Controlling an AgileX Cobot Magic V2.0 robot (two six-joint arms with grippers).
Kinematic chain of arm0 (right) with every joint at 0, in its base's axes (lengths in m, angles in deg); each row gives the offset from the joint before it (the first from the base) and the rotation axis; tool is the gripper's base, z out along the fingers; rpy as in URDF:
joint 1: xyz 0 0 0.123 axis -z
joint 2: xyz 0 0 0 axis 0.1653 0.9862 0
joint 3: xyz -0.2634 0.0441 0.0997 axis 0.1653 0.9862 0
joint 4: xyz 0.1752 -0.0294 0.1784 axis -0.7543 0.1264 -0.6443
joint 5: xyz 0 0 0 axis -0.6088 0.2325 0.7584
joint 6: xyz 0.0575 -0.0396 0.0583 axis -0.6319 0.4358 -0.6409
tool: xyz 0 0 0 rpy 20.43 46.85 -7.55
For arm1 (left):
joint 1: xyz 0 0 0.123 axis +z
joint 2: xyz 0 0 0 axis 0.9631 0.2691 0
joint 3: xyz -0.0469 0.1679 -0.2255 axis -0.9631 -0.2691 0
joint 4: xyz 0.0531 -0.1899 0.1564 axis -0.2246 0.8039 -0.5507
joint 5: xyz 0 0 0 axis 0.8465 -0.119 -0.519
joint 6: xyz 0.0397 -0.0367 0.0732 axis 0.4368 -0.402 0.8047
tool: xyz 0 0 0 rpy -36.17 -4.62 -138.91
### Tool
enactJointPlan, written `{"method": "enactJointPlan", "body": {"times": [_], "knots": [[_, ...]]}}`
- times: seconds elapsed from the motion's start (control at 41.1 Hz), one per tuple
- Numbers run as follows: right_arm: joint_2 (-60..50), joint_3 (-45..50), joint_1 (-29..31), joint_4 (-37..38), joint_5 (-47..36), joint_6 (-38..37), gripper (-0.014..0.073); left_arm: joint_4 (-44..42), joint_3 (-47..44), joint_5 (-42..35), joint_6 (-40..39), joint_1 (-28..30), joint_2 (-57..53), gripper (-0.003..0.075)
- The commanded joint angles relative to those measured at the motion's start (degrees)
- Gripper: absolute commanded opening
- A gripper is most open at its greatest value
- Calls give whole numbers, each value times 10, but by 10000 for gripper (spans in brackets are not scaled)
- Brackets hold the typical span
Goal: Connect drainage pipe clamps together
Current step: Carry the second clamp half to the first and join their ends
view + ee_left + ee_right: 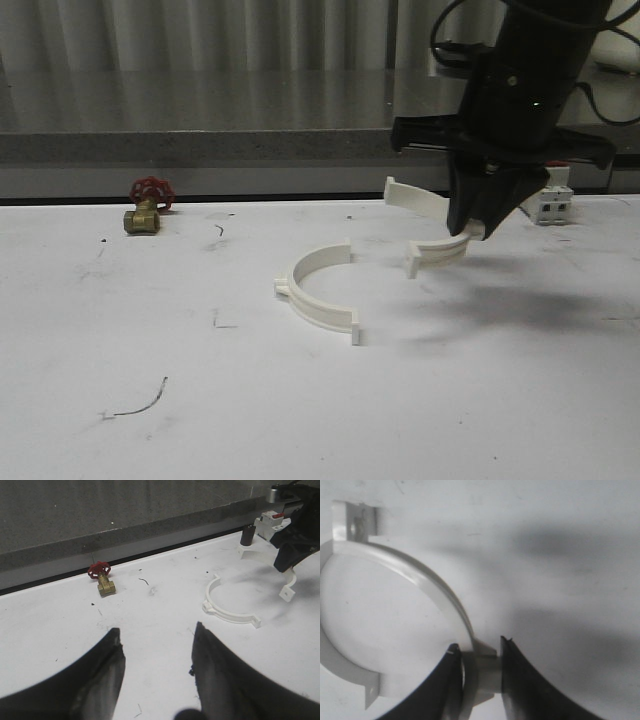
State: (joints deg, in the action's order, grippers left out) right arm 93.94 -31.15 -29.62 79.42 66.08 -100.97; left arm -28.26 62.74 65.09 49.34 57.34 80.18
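One white half-ring drainage pipe clamp [318, 293] lies flat on the white table near its middle, its open side facing right; the left wrist view shows it too [226, 611]. The second clamp half [438, 250] hangs tilted just above the table to the right of the first and apart from it. My right gripper [472, 226] is shut on it. In the right wrist view the fingers pinch the clamp's small outer lug [481, 661], and its arc [420, 582] curves away to a flat end tab. My left gripper [157, 630] is open over bare table, holding nothing.
A brass valve with a red handwheel [148, 208] sits at the back left of the table. A white breaker with a red top [555, 200] stands at the back right, behind the right arm. A grey ledge [200, 145] runs along the table's far edge.
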Motion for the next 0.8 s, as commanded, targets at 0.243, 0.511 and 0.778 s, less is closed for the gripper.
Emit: {"method": "enactJointPlan", "body": {"times": [0.243,0.511,0.778], "knots": [[22,-35,-16,-1,-21,-11,135,9,15,-47,-4,0,8,314],[37,-36,-16,-1,-38,-19,135,9,15,-47,-4,0,8,314],[47,-37,-17,-3,-42,-22,135,9,15,-47,-4,0,8,314]]}}
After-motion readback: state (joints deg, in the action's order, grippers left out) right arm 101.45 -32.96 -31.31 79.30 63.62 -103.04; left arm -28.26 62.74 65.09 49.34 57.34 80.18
